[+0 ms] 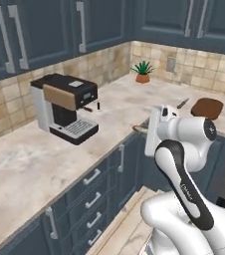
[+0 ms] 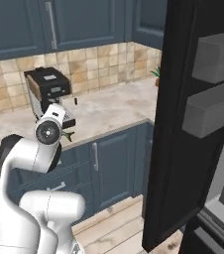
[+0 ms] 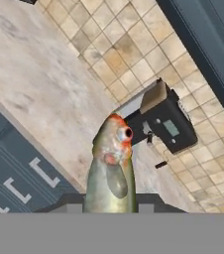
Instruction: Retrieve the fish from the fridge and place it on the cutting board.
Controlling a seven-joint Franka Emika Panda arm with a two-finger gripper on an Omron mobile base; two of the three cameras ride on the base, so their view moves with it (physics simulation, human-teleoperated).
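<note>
The grey-silver fish (image 3: 111, 168), with a reddish head, stands between my gripper (image 3: 109, 204) fingers in the hand view, and the gripper is shut on it. In the left base view the hand hangs over the counter's front edge with the fish's end (image 1: 139, 128) sticking out to its left. The dark reddish-brown cutting board (image 1: 207, 107) lies on the counter behind the arm, to the right. The fridge (image 2: 183, 129) stands at the right with its black door swung open, grey door bins (image 2: 215, 106) showing.
A black and white coffee machine (image 1: 64, 107) stands on the beige counter (image 1: 30, 159) by the tiled wall. A knife (image 1: 182, 103) lies just left of the board. A small potted plant (image 1: 143, 71) sits in the corner. Blue-grey drawers (image 1: 92, 199) run below the counter.
</note>
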